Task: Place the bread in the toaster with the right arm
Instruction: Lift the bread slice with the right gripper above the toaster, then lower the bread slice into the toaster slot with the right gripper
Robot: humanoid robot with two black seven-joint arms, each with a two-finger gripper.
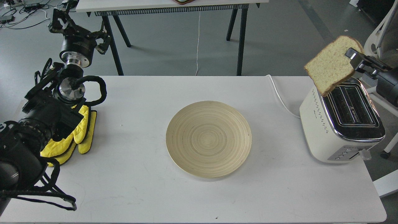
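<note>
1. Gripping the bread (331, 63) by its upper right edge, the right gripper (355, 59) holds the slice tilted in the air, its lower corner just over the toaster (314, 124).
2. Left gripper (63, 20) is raised beyond the table (130, 186); its fingers are spread wide.
3. Wooden plate (208, 139) sits mid-table.

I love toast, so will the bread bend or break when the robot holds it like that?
The bread probably stays fairly stiff: pinched at one edge by the right gripper, it sticks out tilted without drooping. It looks light and soft, so a hard squeeze could tear it. The toaster lies just below.
</note>
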